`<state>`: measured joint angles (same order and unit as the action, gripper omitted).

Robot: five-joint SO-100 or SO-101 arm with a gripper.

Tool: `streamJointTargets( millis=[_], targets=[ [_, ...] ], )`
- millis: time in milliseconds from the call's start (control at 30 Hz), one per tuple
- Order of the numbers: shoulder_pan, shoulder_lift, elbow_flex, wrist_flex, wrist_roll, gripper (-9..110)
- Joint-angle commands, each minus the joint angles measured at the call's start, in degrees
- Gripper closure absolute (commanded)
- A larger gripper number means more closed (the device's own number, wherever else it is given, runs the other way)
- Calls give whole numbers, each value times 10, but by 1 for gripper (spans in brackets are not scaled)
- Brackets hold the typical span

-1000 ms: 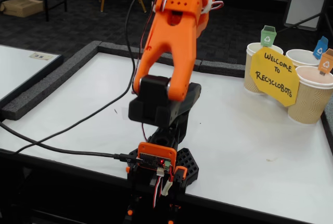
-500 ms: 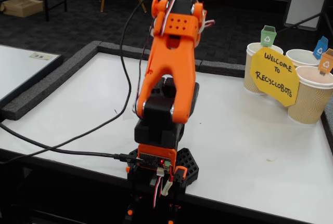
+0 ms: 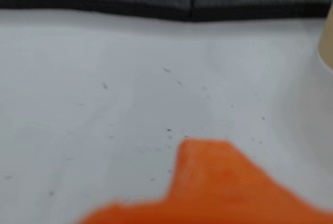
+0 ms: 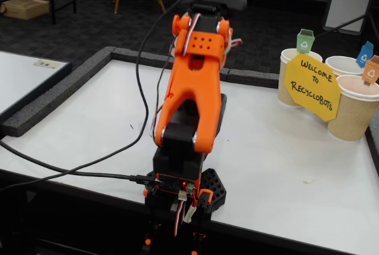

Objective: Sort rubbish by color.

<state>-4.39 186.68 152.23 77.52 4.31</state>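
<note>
No rubbish shows in either view; the white table [image 4: 284, 166] holds none of it where I can see. My orange arm [image 4: 195, 77] stands folded upright over its black base [image 4: 180, 187] at the table's front edge. In the fixed view the arm hides the gripper. In the wrist view a blurred orange part of the gripper [image 3: 208, 182] fills the bottom edge, over bare white table [image 3: 104, 104]. Nothing shows between its fingers, and I cannot make out whether the jaws are open or shut.
Three tan paper cups stand at the right rear: one with a green tag [image 4: 290, 83], one with a blue tag [image 4: 343, 64], one with an orange tag [image 4: 355, 113]. A yellow sign [image 4: 312, 86] leans on them. Dark foam edging [image 4: 59, 92] borders the table. A black cable [image 4: 71, 169] crosses the front left.
The arm has lowered its gripper toward the table, its upper part swinging slightly left and lower in the fixed view. The cups and sign have not moved.
</note>
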Motion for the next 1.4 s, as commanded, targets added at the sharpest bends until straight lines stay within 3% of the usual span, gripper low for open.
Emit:
streamJointTargets(
  millis=[0, 733, 1367],
  targets=[
    [29, 15, 21, -27, -8, 101],
    [72, 17, 202, -80, -8, 101],
    [90, 17, 205, -77, -5, 101]
  ],
)
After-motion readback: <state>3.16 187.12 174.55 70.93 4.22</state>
